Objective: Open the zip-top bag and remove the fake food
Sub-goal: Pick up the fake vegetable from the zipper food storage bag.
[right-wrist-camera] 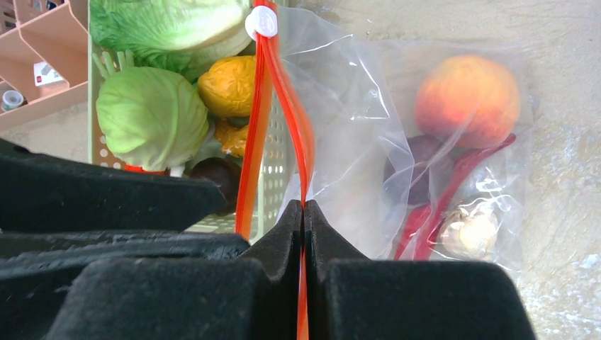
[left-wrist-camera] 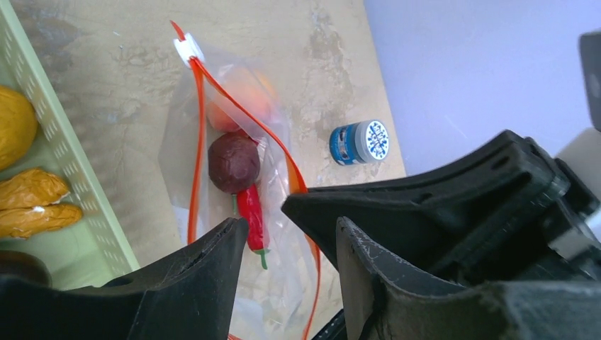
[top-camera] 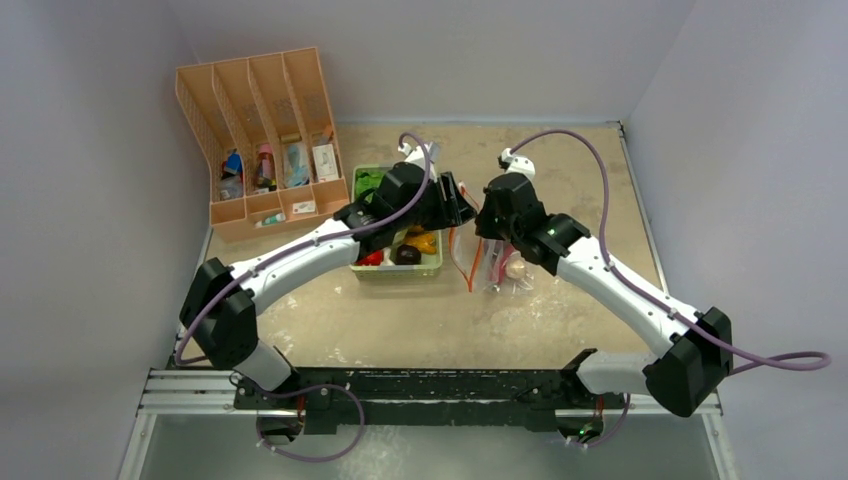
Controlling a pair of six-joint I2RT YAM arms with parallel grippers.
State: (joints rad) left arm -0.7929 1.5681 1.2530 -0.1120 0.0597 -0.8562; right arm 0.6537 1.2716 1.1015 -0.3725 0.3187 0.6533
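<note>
The zip-top bag [right-wrist-camera: 354,120] lies on the table right of the tray, its mouth open and its two orange-red zip strips apart, with a white slider [right-wrist-camera: 261,23] at the far end. Inside it are a peach [right-wrist-camera: 468,99], a dark purple ball [right-wrist-camera: 423,170], a red chili [right-wrist-camera: 453,188] and a beige piece [right-wrist-camera: 468,230]. My right gripper [right-wrist-camera: 303,212] is shut on one zip strip. My left gripper [left-wrist-camera: 287,244] is open over the bag's mouth [left-wrist-camera: 283,283], with clear plastic and a strip between its fingers. A pale-green cabbage [right-wrist-camera: 152,117] sits in the tray.
The pale-green tray [top-camera: 400,272] left of the bag [top-camera: 500,268] holds lettuce [right-wrist-camera: 170,21], a yellow pepper [right-wrist-camera: 227,85] and other toys. A small blue-and-white jar [left-wrist-camera: 360,142] stands beyond the bag. An orange desk organizer [top-camera: 260,140] stands at the back left.
</note>
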